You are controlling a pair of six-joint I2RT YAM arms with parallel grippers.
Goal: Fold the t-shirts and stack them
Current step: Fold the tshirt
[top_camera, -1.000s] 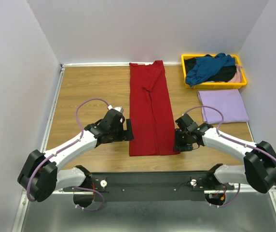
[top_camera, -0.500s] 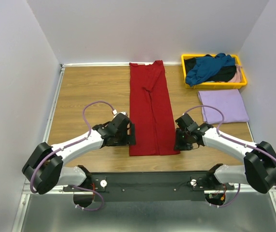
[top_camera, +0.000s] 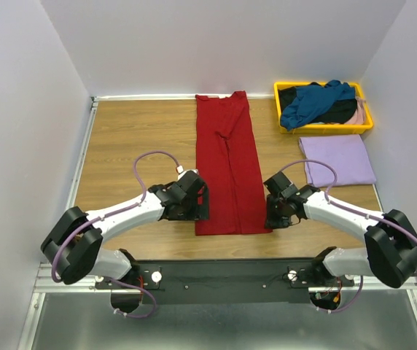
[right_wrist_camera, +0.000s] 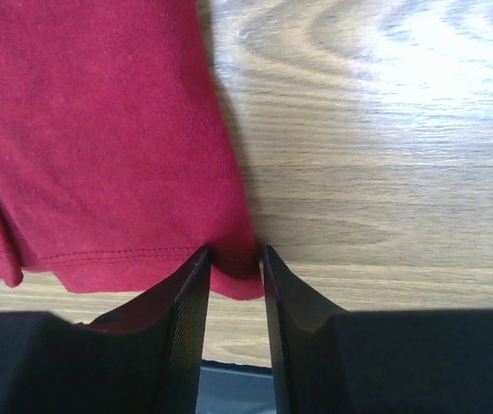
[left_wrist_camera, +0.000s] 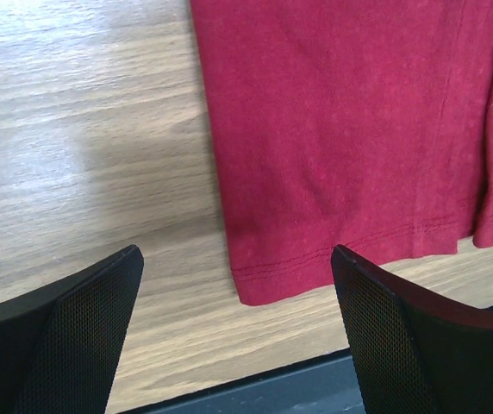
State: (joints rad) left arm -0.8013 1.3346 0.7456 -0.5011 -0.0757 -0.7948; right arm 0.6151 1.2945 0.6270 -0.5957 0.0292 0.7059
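Observation:
A dark red t-shirt [top_camera: 227, 160] lies as a long narrow strip down the middle of the table. My right gripper [top_camera: 273, 216] sits low at its near right corner. In the right wrist view its jaws [right_wrist_camera: 234, 254] straddle that corner of the red cloth [right_wrist_camera: 100, 129], narrowed to a small gap with the hem between them. My left gripper [top_camera: 201, 203] hovers wide open at the near left corner, and the red hem [left_wrist_camera: 358, 129] lies between its fingertips [left_wrist_camera: 236, 259], untouched. A folded lavender t-shirt [top_camera: 337, 160] lies at the right.
A yellow tray [top_camera: 325, 130] at the back right holds a heap of teal [top_camera: 314, 102], black [top_camera: 340, 113] and pale pink [top_camera: 359, 109] t-shirts. The table's near edge and the dark base rail [top_camera: 230, 273] lie just nearer than both grippers. White walls close in three sides.
My left arm has swung right and nearer, up to the red shirt's near left corner. The right gripper stayed put while its jaws narrowed around the near right corner.

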